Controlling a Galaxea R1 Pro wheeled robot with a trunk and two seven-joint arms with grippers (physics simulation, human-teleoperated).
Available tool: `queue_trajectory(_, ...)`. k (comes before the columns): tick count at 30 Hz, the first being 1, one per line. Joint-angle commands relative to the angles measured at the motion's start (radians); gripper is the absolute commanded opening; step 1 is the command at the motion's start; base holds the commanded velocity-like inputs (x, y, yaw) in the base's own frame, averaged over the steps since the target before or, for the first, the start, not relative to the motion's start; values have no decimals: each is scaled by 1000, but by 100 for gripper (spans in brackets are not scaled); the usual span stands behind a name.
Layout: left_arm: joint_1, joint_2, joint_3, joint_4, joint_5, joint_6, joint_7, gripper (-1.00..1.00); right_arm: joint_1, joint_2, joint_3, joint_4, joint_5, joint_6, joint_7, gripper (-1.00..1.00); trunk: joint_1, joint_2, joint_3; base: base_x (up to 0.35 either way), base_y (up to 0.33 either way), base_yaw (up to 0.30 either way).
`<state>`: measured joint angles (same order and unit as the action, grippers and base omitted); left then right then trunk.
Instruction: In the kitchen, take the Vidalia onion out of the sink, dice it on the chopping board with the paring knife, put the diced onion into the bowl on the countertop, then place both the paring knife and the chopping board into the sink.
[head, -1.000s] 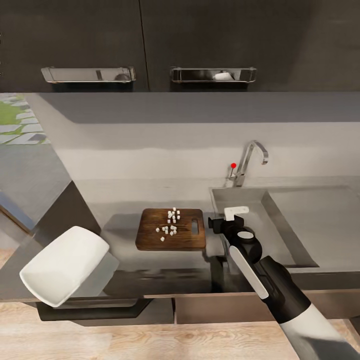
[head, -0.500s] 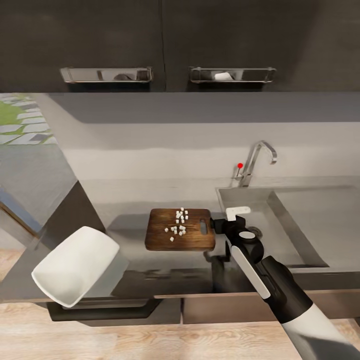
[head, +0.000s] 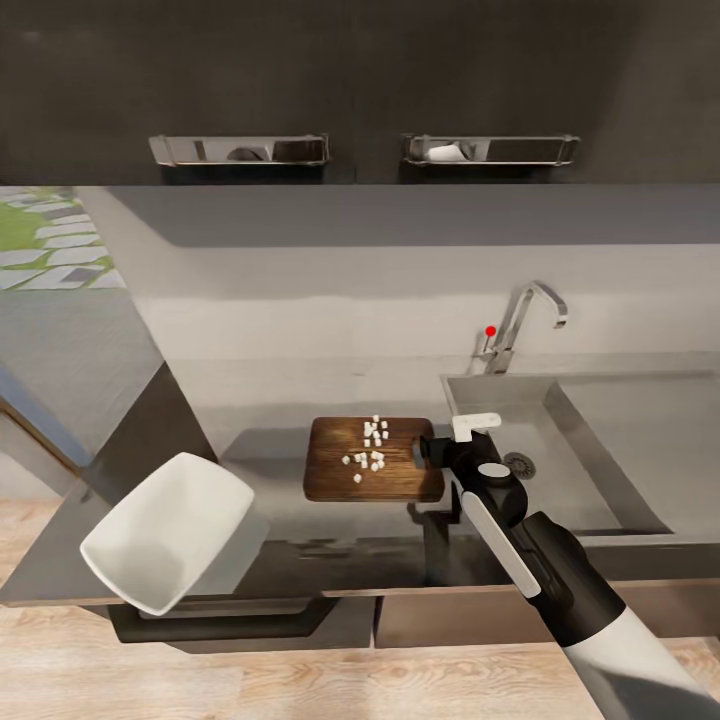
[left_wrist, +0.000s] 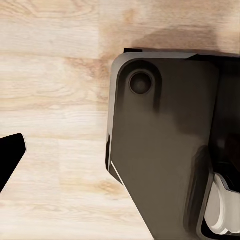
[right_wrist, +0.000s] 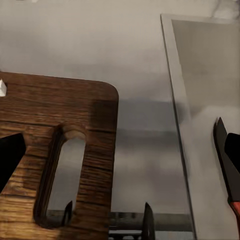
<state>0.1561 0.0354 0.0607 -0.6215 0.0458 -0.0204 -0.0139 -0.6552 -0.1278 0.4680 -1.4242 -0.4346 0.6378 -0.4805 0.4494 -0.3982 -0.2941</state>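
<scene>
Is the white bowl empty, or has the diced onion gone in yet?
Empty. The bowl shows a bare white inside in the head view, while the white onion pieces lie on the chopping board.

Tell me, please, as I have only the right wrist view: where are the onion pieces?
Observer: In the head view the onion pieces lie in a cluster on the board, around its middle.
Operator: Thank you. And where is the bowl?
Observer: The bowl is tilted at the counter's front left edge, apart from the board, and it looks empty.
Operator: How does my arm stand relative to the tap?
Observer: The tap rises at the sink's far rim, beyond your right end effector, which is at the board's slotted end.
</scene>
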Motion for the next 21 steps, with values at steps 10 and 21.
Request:
queue_trajectory(10, 0, 0, 1, 0, 5, -1, -1, 100, -1, 1, 3, 2, -7, 1, -10, 100, 1, -2, -2, 0, 8, 0)
queue_trajectory(21, 0, 0, 0, 3, 5, -1, -1, 100, -1, 4, 2, 2, -7, 0, -10, 100, 1, -2, -15, 0, 0, 0)
